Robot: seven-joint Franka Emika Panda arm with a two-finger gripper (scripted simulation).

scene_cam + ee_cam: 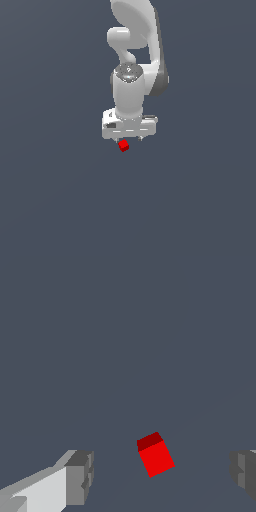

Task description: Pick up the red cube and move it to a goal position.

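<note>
White gripper (160, 476) above the grey floor (50, 200), fingers (80, 476) spread wide apart, red cube (156, 456) lying between them, untouched

The red cube (155, 457) sits turned at an angle between the claw's (162, 476) two wide-apart grey fingers (80, 477), touching neither, on a plain grey surface.

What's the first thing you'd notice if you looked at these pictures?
The bright red cube jumps out, the only colour on the plain dark grey floor. Right above it hangs the big white robot arm, reaching down from the exterior view's top. Its gripper is wide open in the wrist view, with the cube sitting between the two grey fingers, touching neither.
</note>
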